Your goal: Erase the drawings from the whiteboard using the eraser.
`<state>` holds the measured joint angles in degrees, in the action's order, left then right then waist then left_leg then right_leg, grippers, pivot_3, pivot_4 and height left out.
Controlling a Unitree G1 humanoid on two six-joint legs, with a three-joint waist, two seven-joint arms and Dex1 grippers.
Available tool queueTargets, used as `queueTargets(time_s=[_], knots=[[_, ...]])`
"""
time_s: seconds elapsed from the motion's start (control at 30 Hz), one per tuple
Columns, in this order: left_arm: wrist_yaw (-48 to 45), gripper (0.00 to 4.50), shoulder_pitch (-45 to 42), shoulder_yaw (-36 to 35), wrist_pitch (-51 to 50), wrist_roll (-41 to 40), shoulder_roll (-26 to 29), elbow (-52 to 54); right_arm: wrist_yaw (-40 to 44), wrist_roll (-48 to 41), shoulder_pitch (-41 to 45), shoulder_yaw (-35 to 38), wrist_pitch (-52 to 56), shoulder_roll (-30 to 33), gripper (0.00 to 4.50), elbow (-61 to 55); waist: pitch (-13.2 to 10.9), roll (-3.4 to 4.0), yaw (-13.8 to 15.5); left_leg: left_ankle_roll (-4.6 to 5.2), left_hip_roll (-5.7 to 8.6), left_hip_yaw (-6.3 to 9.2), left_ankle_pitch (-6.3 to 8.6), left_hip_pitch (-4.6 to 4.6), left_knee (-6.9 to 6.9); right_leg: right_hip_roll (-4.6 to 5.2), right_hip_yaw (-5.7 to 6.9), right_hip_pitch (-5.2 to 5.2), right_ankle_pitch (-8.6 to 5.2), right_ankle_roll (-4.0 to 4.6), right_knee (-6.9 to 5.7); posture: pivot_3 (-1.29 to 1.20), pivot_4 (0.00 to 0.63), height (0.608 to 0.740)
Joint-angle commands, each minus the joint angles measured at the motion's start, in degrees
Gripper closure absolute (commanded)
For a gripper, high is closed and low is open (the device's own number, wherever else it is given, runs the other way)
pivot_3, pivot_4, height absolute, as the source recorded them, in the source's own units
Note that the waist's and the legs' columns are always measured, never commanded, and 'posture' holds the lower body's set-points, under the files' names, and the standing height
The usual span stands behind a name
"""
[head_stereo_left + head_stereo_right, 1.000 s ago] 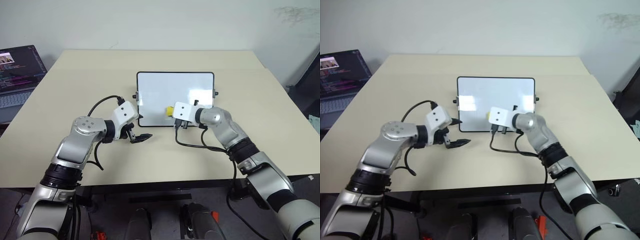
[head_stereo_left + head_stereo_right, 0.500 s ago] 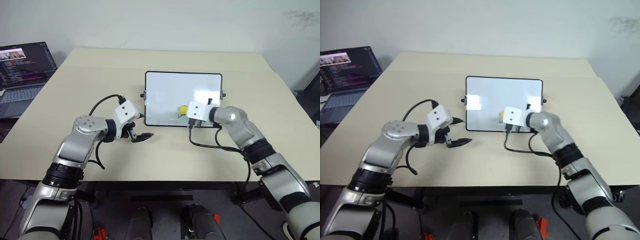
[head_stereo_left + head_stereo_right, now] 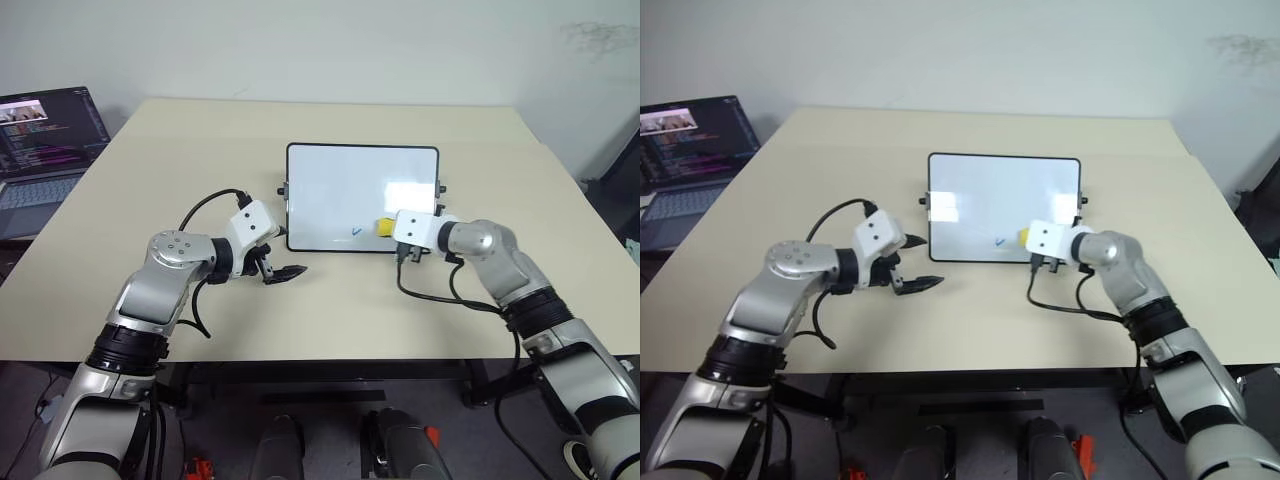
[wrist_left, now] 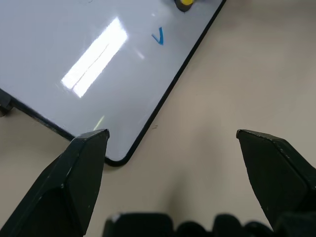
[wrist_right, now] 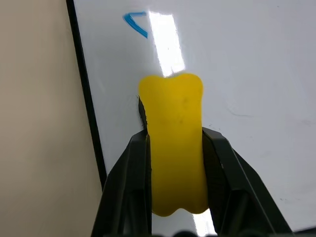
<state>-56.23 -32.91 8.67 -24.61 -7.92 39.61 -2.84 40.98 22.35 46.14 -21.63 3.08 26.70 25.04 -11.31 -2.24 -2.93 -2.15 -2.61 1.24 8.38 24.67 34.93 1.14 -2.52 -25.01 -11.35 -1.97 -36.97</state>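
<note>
The whiteboard stands tilted in the middle of the table. One small blue tick-shaped drawing remains near its front edge, also in the wrist views. The yellow eraser rests on the board just right of that mark, with my right gripper shut on it. My left gripper hangs open over the table just off the board's near left corner, holding nothing.
A beige table carries the board, with wide bare surface on every side. An open laptop with a lit screen stands off the table's far left edge. A black cable loops from each wrist.
My right gripper has slid the eraser to the right along the board's front edge, uncovering the blue tick. The left gripper has stayed put. The camera shifted slightly.
</note>
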Motion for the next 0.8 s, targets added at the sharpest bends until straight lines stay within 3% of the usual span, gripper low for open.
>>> queueTargets(time_s=[0.03,0.23,0.37,0.53,0.8], knots=[[-0.6,0.0,-1.3,-0.3,1.0,0.0,0.0,0.9,-0.4,0.6,1.9,-1.6,1.6,-4.1,3.47,-0.6,0.0,0.0,-0.6,0.0,0.0,0.01,0.0,-0.01,0.0,-0.01,0.0,0.0,0.0,0.0,-0.03,0.0,0.15,0.74],[-0.7,0.0,-1.1,-0.1,1.0,0.5,-0.1,0.7,-2.9,0.9,5.8,-2.1,3.6,-11.5,3.47,1.9,0.0,0.01,-1.4,0.02,-0.04,0.08,-0.01,-0.03,-0.1,-0.11,0.01,-0.13,0.02,0.01,-0.2,0.0,0.15,0.74],[-0.7,0.0,-1.3,0.0,1.1,0.7,-0.3,0.5,-3.5,1.0,7.5,-1.6,3.6,-12.7,3.47,3.7,0.0,0.01,-1.1,-0.04,-0.01,0.07,0.03,0.14,-0.15,-0.1,0.0,-0.19,0.03,-0.01,-0.1,0.0,0.15,0.74],[-0.6,0.0,-1.0,-0.1,0.9,0.6,-0.4,0.6,-3.0,1.4,6.1,-1.1,2.8,-9.2,3.48,3.9,0.0,0.01,-0.2,-0.11,0.0,0.08,0.08,0.15,-0.23,-0.1,0.01,-0.21,0.02,-0.01,-0.03,0.0,0.15,0.74],[-0.7,0.0,-1.1,-0.3,1.1,0.6,-0.3,0.1,-1.0,1.5,-1.0,0.5,-0.2,3.2,3.48,1.4,0.0,0.0,0.8,-0.11,0.0,0.01,0.07,0.13,-0.06,-0.02,0.0,-0.1,0.0,0.0,0.06,0.0,0.15,0.74]])
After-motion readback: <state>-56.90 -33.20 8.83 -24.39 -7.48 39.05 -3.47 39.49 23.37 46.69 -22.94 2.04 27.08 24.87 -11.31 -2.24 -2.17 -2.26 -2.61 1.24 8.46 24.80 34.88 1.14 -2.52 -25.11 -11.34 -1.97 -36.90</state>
